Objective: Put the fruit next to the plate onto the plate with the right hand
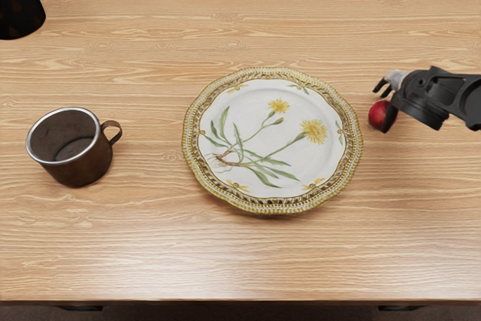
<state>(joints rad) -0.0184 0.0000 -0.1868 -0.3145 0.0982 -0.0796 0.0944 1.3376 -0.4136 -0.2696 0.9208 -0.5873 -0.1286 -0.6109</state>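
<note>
One red fruit point(379, 113) just right of the plate point(192, 137), off its rim, right hand point(409, 99) curled round it from the right, probably gripped that way so it can be carried left onto the plate. Can't tell if it's lifted off the table point(240, 261). Counts: one fruit, one plate, one metal mug point(71, 146) far left, one dark object point(19, 1) top-left corner.
</note>
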